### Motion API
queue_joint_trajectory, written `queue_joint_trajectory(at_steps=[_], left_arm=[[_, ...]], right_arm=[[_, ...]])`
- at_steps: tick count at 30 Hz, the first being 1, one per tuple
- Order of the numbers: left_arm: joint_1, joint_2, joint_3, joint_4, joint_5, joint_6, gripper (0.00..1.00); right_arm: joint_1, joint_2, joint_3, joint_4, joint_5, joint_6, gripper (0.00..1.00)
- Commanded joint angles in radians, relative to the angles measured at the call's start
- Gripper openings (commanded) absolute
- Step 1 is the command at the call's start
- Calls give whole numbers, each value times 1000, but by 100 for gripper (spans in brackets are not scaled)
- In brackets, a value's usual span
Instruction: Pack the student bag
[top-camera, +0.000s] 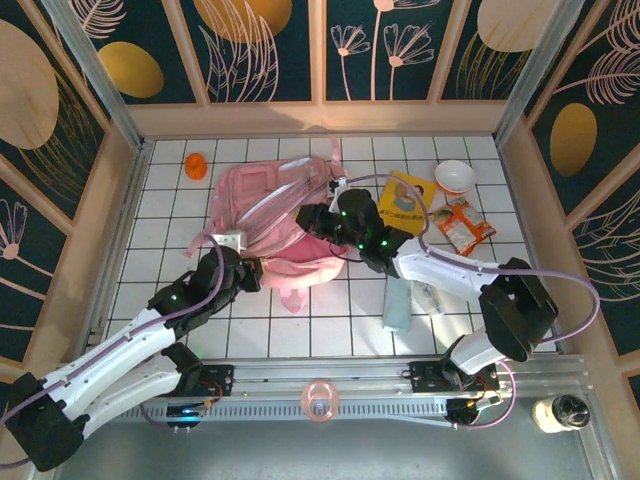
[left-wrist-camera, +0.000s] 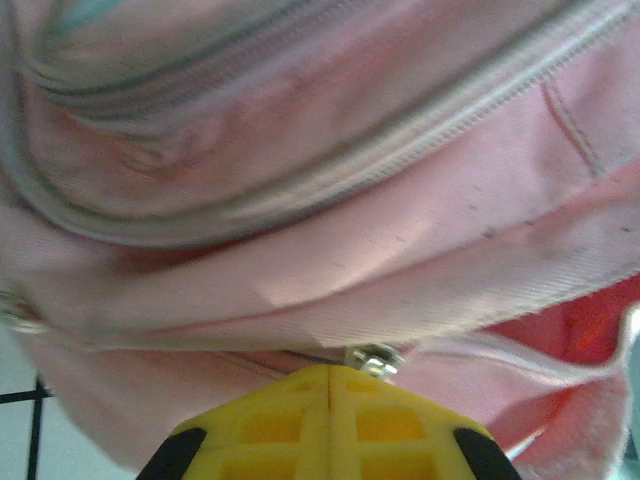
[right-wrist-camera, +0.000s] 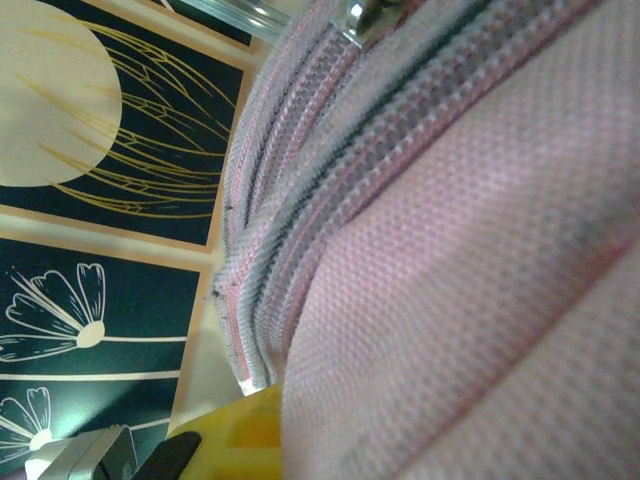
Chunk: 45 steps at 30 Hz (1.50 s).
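The student bag (top-camera: 270, 205) lies mid-table (top-camera: 165, 235), toward the far edge, between the two arms. The left gripper (left-wrist-camera: 330, 378) is closed at the bag's near-left corner with the metal zip pull (left-wrist-camera: 372, 360) right at its fingertips. It looks pinched, though I cannot be sure, and the zip track runs crosswise just ahead. The right gripper (top-camera: 325, 215) is closed on the fabric at the bag's right side, so the left is the arm placed to draw the pull along that track.

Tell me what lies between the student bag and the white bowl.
In the top view, a yellow book lies on the tiles between the student bag and the white bowl; the right arm's black wrist crosses there too.
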<state>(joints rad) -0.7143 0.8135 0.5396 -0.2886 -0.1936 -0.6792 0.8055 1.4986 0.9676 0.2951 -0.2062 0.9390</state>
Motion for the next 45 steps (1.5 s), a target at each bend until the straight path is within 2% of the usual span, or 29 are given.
queue_joint_trajectory(at_steps=[1, 5, 7, 9, 11, 12, 15, 19, 24, 32, 37, 39, 43, 45], left_arm=[[6, -3, -20, -13, -79, 8, 0], [25, 2, -18, -38, -147, 53, 0], [39, -7, -14, -12, -97, 67, 0], [42, -18, -20, 52, 15, 74, 2], [41, -32, -27, 123, 135, 46, 21], [42, -45, -32, 153, 183, 17, 28], [40, -80, -45, 189, 256, -70, 40], [39, -89, -62, 139, 271, -96, 46], [39, -31, -79, 107, 265, -40, 49], [39, 51, -82, 177, 209, -23, 45], [39, 81, -92, 227, 156, -53, 34], [40, 94, -79, 221, 141, -58, 25], [39, 94, -60, 215, 159, -65, 14], [39, 86, -60, 216, 172, -98, 12]], right_arm=[[-22, -40, 59, 53, -133, -56, 0], [-41, -40, 65, 54, -226, -71, 0], [-46, -44, 75, 40, -231, -81, 0], [-46, -40, 83, 26, -219, -80, 0], [-47, -35, 81, 30, -201, -67, 0], [-46, -34, 79, 30, -185, -57, 0], [-48, -33, 75, 34, -129, -25, 0], [-40, -25, 74, 68, -95, 9, 0], [-31, -15, 82, 95, -72, 30, 0], [-17, -7, 106, 98, -63, 29, 0], [5, 8, 126, 86, -58, 31, 0], [9, 14, 132, 77, -56, 31, 0], [8, 20, 143, 19, -41, 5, 0], [9, 20, 149, -20, -30, -17, 0]])
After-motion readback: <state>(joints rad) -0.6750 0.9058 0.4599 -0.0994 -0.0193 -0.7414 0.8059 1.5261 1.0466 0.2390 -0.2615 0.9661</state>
